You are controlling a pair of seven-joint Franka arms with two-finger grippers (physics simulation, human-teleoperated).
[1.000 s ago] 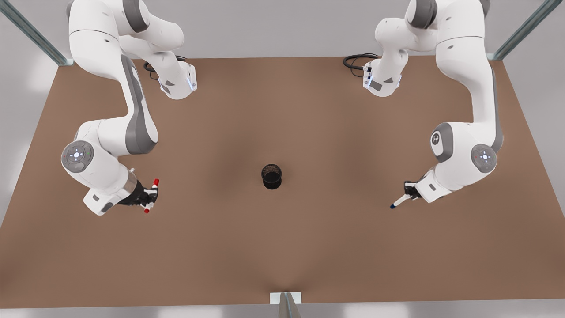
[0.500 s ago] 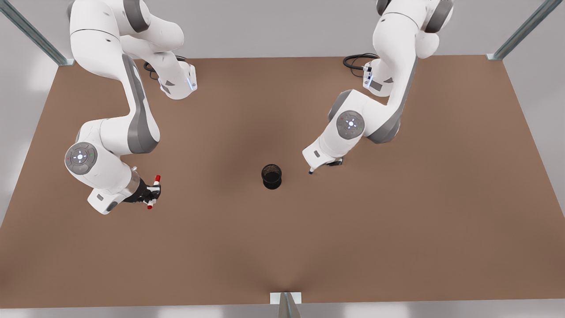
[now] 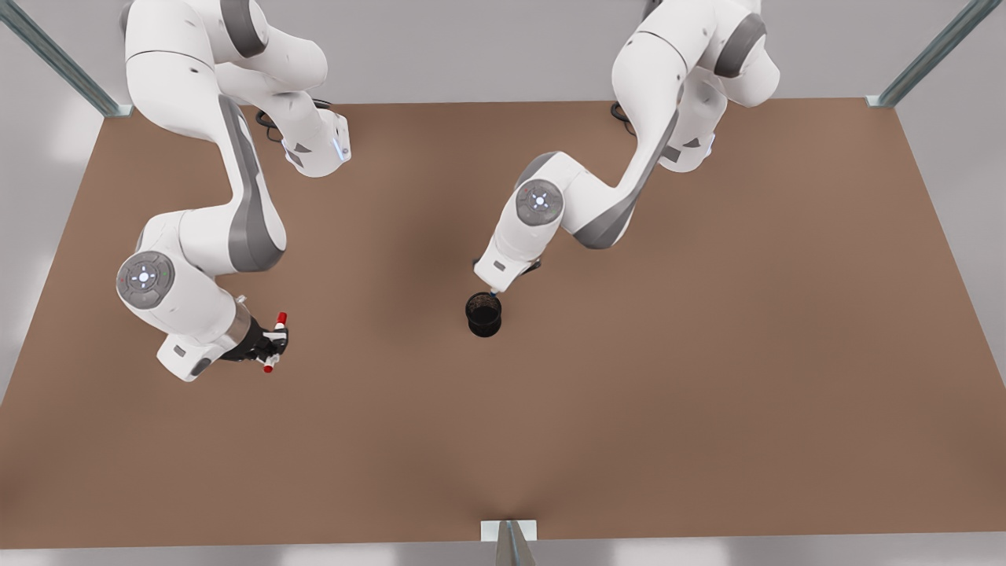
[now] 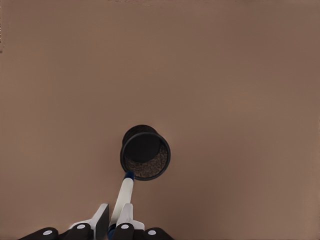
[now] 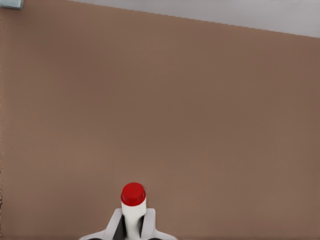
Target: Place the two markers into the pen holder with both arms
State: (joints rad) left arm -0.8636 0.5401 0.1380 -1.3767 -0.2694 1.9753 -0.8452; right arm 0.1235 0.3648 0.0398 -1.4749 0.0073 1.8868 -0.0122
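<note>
Spreading across the whole scene, a brown table (image 3: 707,393) is seen, with two white arms reaching over it from the far edge. The arm on the front view's right is stretched toward the middle, and its wrist camera marks it as the left arm; the left gripper (image 4: 116,226) is clamped on the blue marker (image 4: 123,195), whose dark blue end is hung just over the near rim of the pen holder (image 3: 483,314). That black mesh cup is stood upright at the table's centre. On the front view's left, well apart from the cup, the right gripper (image 3: 271,343) is held low over the table, its fingers (image 5: 148,220) pressed against the white barrel of the red marker (image 3: 273,343), red caps showing at both ends.
</note>
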